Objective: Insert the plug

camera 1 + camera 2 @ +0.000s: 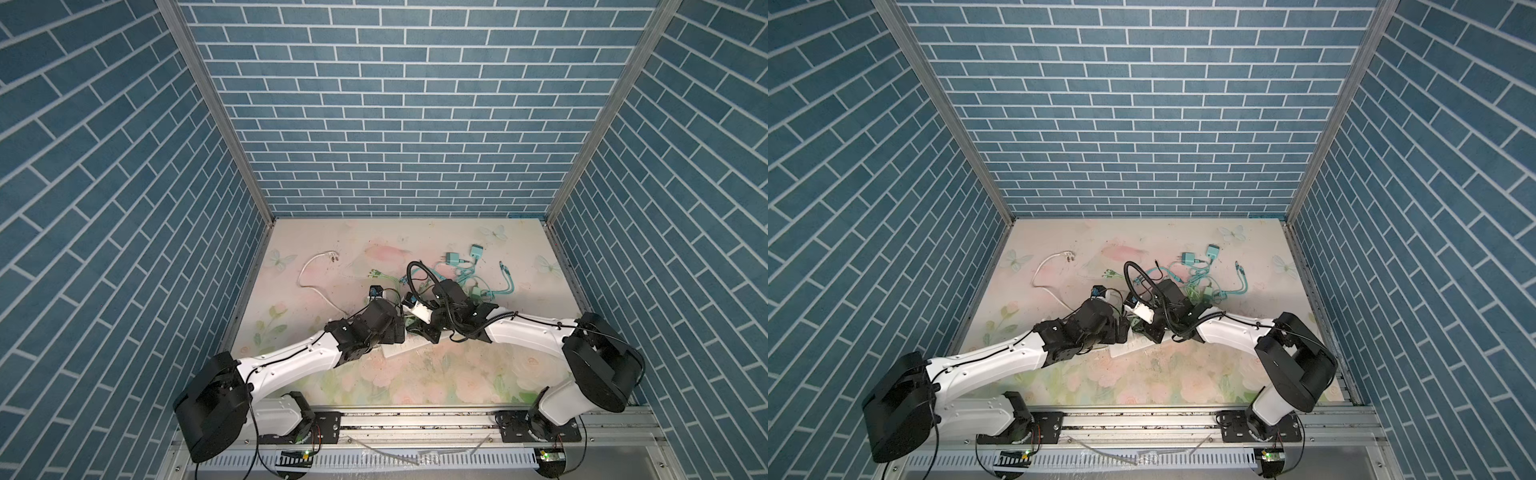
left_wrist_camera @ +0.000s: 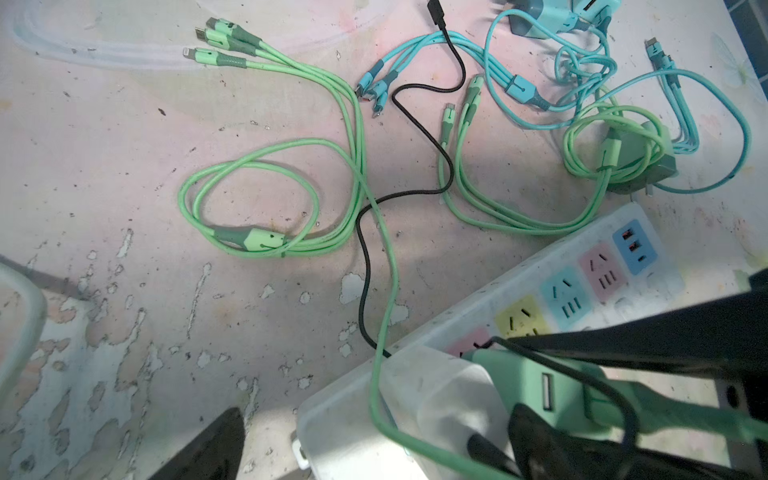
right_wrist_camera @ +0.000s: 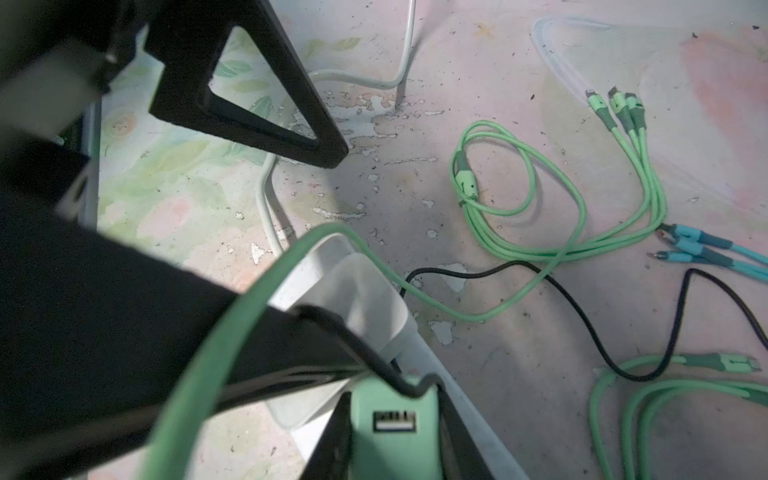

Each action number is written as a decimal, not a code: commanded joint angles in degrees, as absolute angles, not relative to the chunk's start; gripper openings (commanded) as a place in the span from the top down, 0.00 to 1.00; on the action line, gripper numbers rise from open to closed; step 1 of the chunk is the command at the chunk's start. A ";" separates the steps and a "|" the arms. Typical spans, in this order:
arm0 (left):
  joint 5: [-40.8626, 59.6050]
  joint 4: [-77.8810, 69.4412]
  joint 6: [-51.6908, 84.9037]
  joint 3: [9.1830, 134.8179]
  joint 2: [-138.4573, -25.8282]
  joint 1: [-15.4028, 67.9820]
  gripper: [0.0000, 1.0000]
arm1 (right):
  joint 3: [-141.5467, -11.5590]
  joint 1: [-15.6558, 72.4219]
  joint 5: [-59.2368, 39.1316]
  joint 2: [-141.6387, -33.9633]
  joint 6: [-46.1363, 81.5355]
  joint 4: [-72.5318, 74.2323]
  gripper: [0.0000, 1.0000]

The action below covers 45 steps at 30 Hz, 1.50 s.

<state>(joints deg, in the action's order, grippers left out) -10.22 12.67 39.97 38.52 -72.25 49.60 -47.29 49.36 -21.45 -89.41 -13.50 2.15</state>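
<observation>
Mid-table in both top views, we see the left gripper point(image 1: 399, 334) and right gripper point(image 1: 417, 330) meeting over the white power strip point(image 1: 392, 351).

Left wrist view: left gripper's fingers point(image 2: 208, 449) spread wide, holding nothing. The green USB charger plug point(image 2: 536, 386) sits at the strip's pink outlet, beside a white adapter point(image 2: 436, 399).

Right wrist view: right gripper's fingers point(image 3: 336, 436) clamped on the plug. We can't tell if the prongs are seated.

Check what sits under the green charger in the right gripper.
The white power strip lies beneath the green charger, near its partly covered pink socket. The charger's body and the right gripper hide its prongs, so whether they are seated cannot be seen.
</observation>
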 commanded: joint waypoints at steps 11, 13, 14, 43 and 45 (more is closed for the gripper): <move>-8.14 18.75 38.66 36.21 -76.81 49.31 0.01 | -47.17 49.52 -21.40 -87.99 -19.01 -5.57 1.00; -8.07 18.74 38.72 36.15 -77.05 49.26 0.00 | -46.36 49.57 -21.53 -87.89 -18.79 -4.89 1.00; -8.13 18.72 38.87 36.06 -76.90 49.30 0.00 | -46.16 49.54 -21.41 -87.99 -18.73 -4.47 1.00; -9.93 19.45 42.26 30.94 -74.85 49.31 0.00 | -44.56 49.44 -18.54 -87.32 -16.76 0.35 1.00; -9.84 18.64 40.97 31.19 -73.16 49.31 0.00 | -44.73 49.42 -18.68 -87.18 -16.78 0.35 1.00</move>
